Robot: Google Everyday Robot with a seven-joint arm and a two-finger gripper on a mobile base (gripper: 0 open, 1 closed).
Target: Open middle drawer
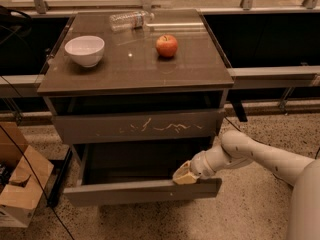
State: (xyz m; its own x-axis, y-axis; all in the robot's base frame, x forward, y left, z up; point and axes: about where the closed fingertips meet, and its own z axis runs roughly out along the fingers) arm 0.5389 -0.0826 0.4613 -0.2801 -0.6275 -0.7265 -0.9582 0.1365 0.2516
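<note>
The middle drawer (pixel 142 191) is a wide, low grey-brown front, pulled well out from the cabinet, with a dark open cavity behind it. Above it is the taller top front with white scratch marks (pixel 150 127). The lowest front is hidden under the pulled-out drawer. My gripper (pixel 184 176) sits on the top edge of the middle drawer's front, right of centre, with its tan fingers hooked over the edge. My white arm (pixel 260 156) reaches in from the lower right.
On the cabinet top (pixel 125 69) stand a white bowl (pixel 84 50), a red apple (pixel 166 45) and a lying plastic bottle (pixel 128 20). A cardboard box (pixel 20 184) sits on the floor at left. Dark cables hang at left. A rail runs behind.
</note>
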